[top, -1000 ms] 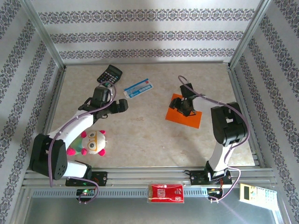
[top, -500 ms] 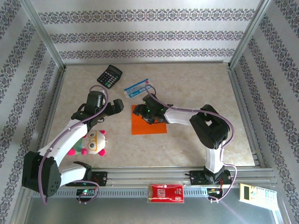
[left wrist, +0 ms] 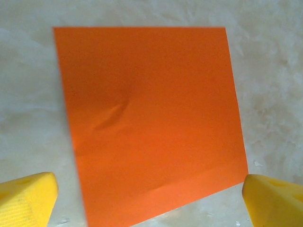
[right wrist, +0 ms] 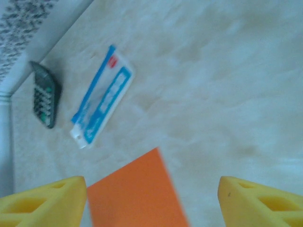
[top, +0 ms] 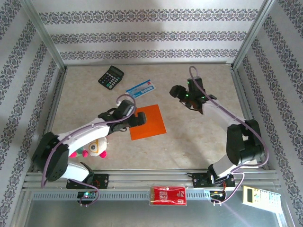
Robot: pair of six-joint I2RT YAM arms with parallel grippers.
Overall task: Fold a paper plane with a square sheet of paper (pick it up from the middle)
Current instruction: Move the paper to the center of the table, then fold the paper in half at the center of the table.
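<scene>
square sheet of paper (left wrist: 149, 123) flat, corner cropped; left fingers (left wrist: 26, 198) and right fingers (right wrist: 258, 203) spread.

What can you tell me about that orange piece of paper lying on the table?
The square sheet of paper is thin, plain and bright orange, with no fold made in it. It lies flat on the pale marbled table, turned slightly askew. The left wrist view shows a small wrinkle just left of its middle. The left pincer hangs open at one edge, and it does not touch the paper.
</scene>
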